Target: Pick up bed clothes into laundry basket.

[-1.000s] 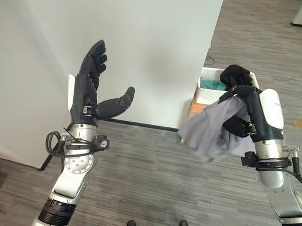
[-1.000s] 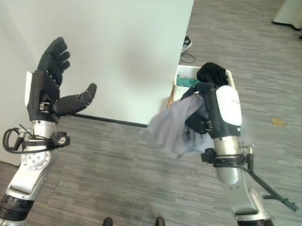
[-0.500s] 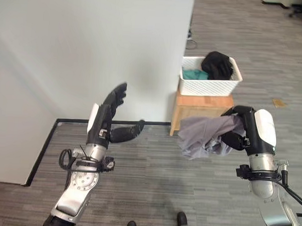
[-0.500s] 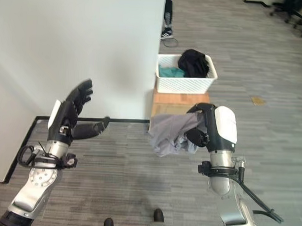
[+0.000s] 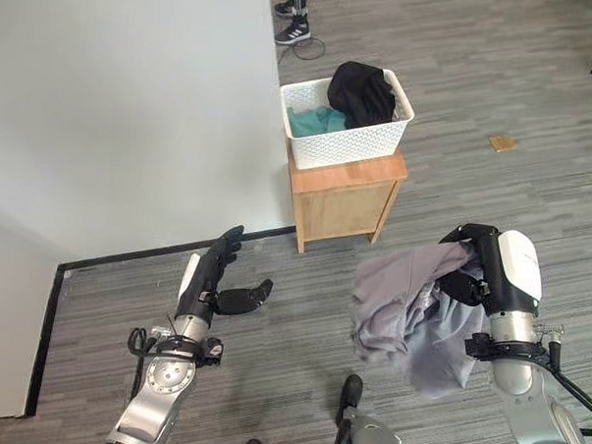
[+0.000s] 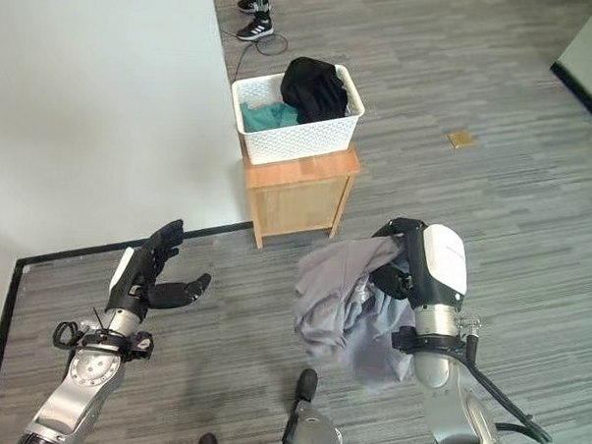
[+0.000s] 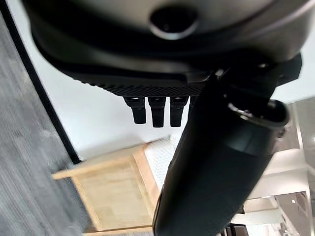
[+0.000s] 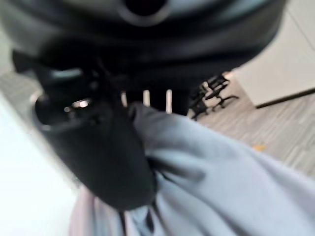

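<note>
Grey bed cloth hangs bunched at lower right, right hand clenched on it; left hand empty, fingers straight, lower left; carry high over white laundry basket on wooden cabinet, top centre, so trailing folds clear the rim.

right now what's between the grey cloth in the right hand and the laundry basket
Bare grey floor, seen in the left eye view. The grey cloth hangs from the right hand; the basket sits on a wooden cabinet.
</note>
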Motion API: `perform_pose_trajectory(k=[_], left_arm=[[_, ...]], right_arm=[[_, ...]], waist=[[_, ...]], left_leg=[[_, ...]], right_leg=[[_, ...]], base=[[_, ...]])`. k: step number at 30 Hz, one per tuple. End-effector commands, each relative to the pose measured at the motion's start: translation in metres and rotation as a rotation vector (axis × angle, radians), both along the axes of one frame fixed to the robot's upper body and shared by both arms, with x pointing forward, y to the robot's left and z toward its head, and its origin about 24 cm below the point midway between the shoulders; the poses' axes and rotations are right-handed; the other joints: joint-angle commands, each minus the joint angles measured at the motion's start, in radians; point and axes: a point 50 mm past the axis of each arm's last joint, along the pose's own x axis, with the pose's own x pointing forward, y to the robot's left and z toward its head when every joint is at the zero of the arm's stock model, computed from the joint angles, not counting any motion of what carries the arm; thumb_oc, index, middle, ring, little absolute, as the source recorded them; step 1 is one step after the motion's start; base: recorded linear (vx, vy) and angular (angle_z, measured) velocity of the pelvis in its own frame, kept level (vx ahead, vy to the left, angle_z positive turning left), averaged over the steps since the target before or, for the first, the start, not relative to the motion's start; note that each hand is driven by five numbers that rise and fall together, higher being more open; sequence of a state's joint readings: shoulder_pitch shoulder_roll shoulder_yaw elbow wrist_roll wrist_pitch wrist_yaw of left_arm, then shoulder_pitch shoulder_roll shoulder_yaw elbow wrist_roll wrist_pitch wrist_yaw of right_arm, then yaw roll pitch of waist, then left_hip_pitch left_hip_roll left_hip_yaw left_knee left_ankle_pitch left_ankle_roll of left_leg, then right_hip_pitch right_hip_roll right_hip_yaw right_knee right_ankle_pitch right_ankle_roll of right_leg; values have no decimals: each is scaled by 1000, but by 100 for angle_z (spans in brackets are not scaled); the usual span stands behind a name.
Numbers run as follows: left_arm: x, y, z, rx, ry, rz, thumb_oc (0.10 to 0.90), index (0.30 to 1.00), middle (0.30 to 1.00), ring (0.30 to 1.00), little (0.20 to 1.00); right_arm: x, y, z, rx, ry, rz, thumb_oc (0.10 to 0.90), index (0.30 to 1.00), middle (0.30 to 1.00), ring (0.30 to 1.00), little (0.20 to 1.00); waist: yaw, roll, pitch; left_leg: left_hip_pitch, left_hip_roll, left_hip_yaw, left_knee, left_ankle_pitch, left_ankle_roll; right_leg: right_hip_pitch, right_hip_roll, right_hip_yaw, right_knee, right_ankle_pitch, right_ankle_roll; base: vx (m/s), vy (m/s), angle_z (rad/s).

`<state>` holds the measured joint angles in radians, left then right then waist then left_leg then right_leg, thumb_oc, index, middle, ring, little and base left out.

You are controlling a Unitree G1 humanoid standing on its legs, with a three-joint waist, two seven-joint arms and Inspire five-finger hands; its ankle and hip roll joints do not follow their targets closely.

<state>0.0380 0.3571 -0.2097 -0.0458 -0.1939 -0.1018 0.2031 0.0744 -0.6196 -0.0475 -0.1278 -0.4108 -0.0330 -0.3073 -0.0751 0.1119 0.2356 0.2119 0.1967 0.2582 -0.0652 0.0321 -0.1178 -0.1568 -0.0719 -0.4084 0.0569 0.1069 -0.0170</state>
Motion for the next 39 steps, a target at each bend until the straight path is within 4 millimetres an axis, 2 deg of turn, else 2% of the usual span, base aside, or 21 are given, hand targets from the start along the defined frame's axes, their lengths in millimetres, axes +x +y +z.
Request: perform_pose_trajectory(k=[1,5,8,9,11,12,13,14,15,16,19,23,26,28,29,30,32,33,34,36,39], left_arm=[[10,-2,59,-29,-302,-39,800,900,900,900,900],[7,1,51,-70,-261,-23,800,900,900,900,900],[9,5,51,-79,-261,2,800,900,900,900,900],[9,7,52,-86,-263,12,800,900,900,900,900],[9,8,52,-85,-264,18,800,900,900,900,900],[8,8,50,-85,-259,26,800,900,900,900,900],[8,8,49,-85,-258,26,800,900,900,900,900],[7,8,48,-91,-253,28,800,900,900,900,900],[6,8,44,-97,-240,32,800,900,900,900,900],[6,8,43,-96,-239,31,800,900,900,900,900],[4,7,41,-101,-224,28,800,900,900,900,900],[4,2,38,-83,-201,-2,800,900,900,900,900],[8,1,40,-52,-202,-17,800,900,900,900,900],[13,-3,46,-28,-222,-41,800,900,900,900,900],[13,-2,46,-29,-225,-40,800,900,900,900,900],[16,-5,51,-22,-249,-50,800,900,900,900,900],[17,-4,54,-23,-264,-48,800,900,900,900,900],[19,-4,60,-35,-286,-48,800,900,900,900,900],[19,-4,60,-36,-288,-47,800,900,900,900,900],[21,-6,64,-31,-298,-64,800,900,900,900,900],[15,-2,47,-49,-228,-45,800,900,900,900,900]], right_arm=[[3,10,68,-28,-351,80,400,300,300,300,300],[7,9,63,16,-310,103,400,300,300,300,300],[14,7,64,-1,-287,104,400,300,300,300,300],[17,6,67,-13,-281,99,400,300,300,300,300],[19,6,69,-17,-287,100,400,300,300,300,300],[18,4,69,-19,-293,96,400,300,300,300,300],[18,4,69,-19,-292,95,400,300,300,300,300],[17,4,67,-20,-286,93,400,300,300,300,300],[17,2,66,-40,-283,84,400,300,300,300,300],[17,1,68,-50,-289,79,400,300,300,300,300],[20,3,76,-80,-312,87,400,300,300,300,300],[20,-5,77,-109,-308,38,400,300,300,300,300],[19,-9,83,-125,-338,11,400,300,300,300,300],[18,4,114,-197,-449,76,400,300,300,300,300],[19,5,114,-198,-451,77,400,300,300,300,300],[14,29,144,-285,-570,191,400,300,300,300,300],[11,43,161,-327,-635,251,400,300,300,300,300],[8,56,177,-365,-696,308,400,300,300,300,300],[8,57,177,-366,-698,309,400,300,300,300,300],[10,57,189,-400,-738,295,400,300,300,300,300],[12,60,193,-439,-728,279,400,300,300,300,300]], waist=[[5,-26,-92],[40,-32,-73],[79,-60,-41],[92,-55,-40],[98,-55,-38],[108,-52,-41],[110,-53,-45],[115,-42,-47],[128,-24,-55],[132,-21,-56],[168,-16,-80],[179,-63,-118],[171,-88,-119],[133,-88,-85],[135,-86,-86],[115,-72,-55],[112,-66,-48],[114,-66,-44],[111,-63,-43],[110,-74,-48],[123,-95,-103]], left_leg=[[36,-51,-47,190,-159,23],[-129,17,-95,639,51,-29],[-238,71,-38,779,32,-15],[-276,103,-2,674,-17,-26],[-285,88,18,595,-29,-20],[-327,18,59,386,-28,7],[-317,14,44,381,-44,-5],[-336,-9,57,280,-11,7],[-347,-45,53,109,86,-3],[-358,-55,51,63,110,-4],[-347,-99,-1,-5,123,23],[-303,-115,-7,-8,106,50],[-246,-125,24,-18,58,81],[-185,-134,21,-22,9,113],[-190,-132,24,-22,13,115],[-165,-122,19,-22,-8,126],[-163,-117,26,-22,-13,123],[-151,-111,22,-22,-28,110],[-153,-107,21,-22,-24,109],[-152,-107,15,-22,-42,94],[-132,-125,28,-22,-53,90]], right_leg=[[51,-54,28,-112,-42,137],[164,-16,14,-144,-139,53],[229,-34,9,-144,-177,44],[268,-35,20,-144,-210,63],[275,-43,32,-144,-216,75],[283,-62,28,-144,-206,95],[291,-61,41,-144,-221,100],[294,-55,32,-144,-212,104],[329,-36,37,-144,-230,116],[349,-29,41,-144,-244,115],[405,-10,92,-144,-268,117],[462,-18,124,-144,-275,112],[422,-41,122,15,-288,147],[252,-90,150,306,-175,233],[243,-88,153,311,-173,232],[125,-103,173,465,-157,252],[96,-114,160,461,-168,243],[93,-143,133,354,-216,208],[95,-139,130,346,-210,205],[128,-156,127,145,-222,183],[226,-163,110,-38,-135,194]], base=[[260,-282,-5],[264,-332,-13],[400,-217,-35],[293,24,-13],[286,65,-6],[195,80,-28],[213,126,-30],[350,89,-21],[385,100,-10],[473,41,-14],[443,50,-24],[434,58,-83],[238,88,-31],[146,129,-20],[43,111,-2],[-4,64,27],[74,5,27],[110,-54,5],[128,-112,13],[108,-151,25],[177,-112,51]])
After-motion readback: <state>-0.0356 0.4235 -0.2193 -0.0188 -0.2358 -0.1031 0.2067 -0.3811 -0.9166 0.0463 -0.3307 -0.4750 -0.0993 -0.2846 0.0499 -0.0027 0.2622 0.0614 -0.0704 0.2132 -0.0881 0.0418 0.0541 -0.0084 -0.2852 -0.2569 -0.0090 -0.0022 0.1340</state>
